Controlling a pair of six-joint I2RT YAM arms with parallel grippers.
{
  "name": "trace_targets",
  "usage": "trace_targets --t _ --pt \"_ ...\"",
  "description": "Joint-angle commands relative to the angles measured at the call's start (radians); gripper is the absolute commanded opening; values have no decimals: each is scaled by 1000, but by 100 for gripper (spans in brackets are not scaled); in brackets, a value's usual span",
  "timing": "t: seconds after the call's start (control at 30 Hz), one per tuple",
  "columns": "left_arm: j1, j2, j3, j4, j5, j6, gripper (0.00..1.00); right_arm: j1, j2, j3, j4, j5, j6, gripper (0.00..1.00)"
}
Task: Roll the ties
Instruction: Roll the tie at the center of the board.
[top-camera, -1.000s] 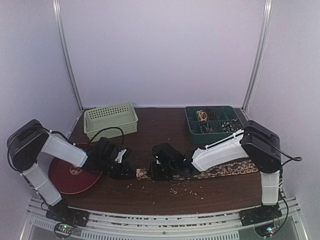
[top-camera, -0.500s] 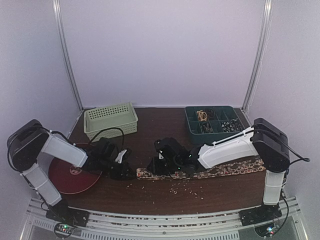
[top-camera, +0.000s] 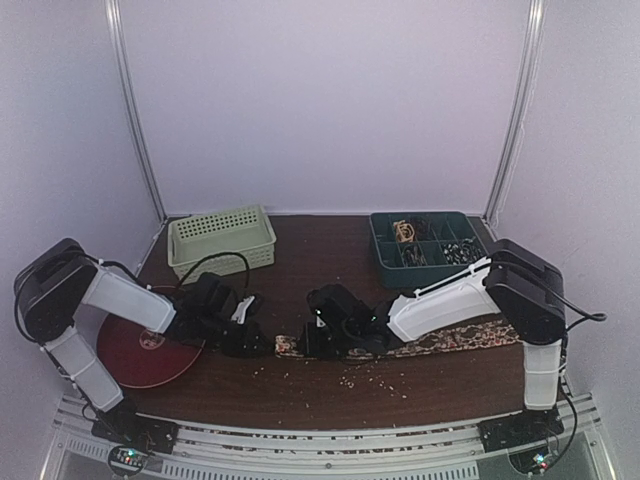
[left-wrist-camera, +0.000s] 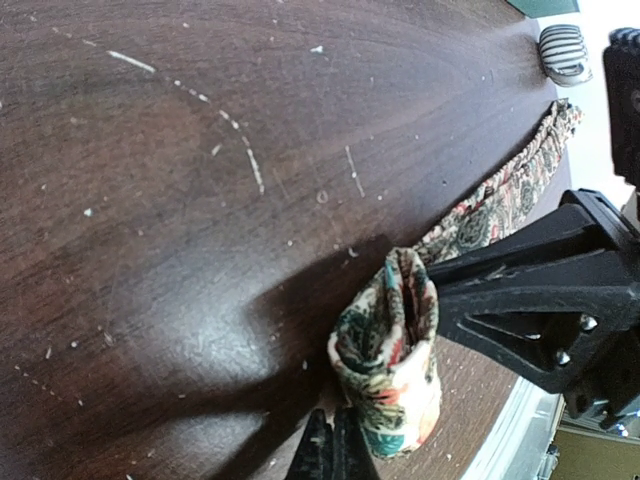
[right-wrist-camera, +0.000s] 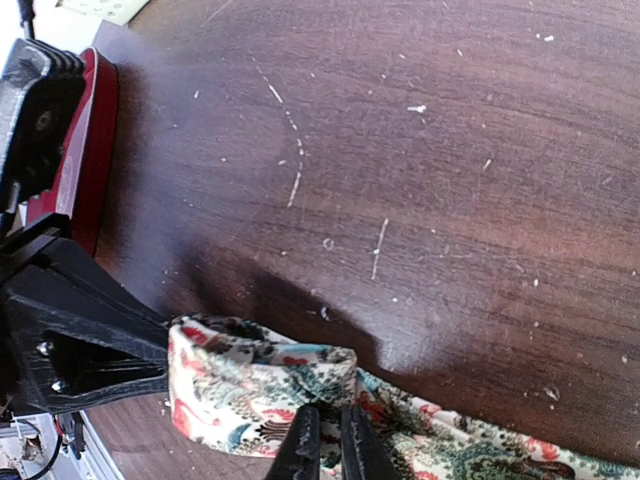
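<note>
Left gripper (left-wrist-camera: 333, 452) was closed beside the folded end of the tie (left-wrist-camera: 388, 362), near six o'clock on the table (top-camera: 320, 262). The cloth trailed toward three o'clock. Right gripper (right-wrist-camera: 330, 445) pinched the fold's upper layer.
</note>
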Motion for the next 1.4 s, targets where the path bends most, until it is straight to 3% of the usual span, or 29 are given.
trace_targets --t 0.0,0.87,1.37 --pt "1 -28 20 37 18 -4 0 -1 17 12 17 -11 15 10" --pt "-66 0 90 66 39 -17 0 -3 -71 -84 81 42 20 10" --pt "-118 89 191 48 30 -15 0 -14 -231 -221 80 197 37 23"
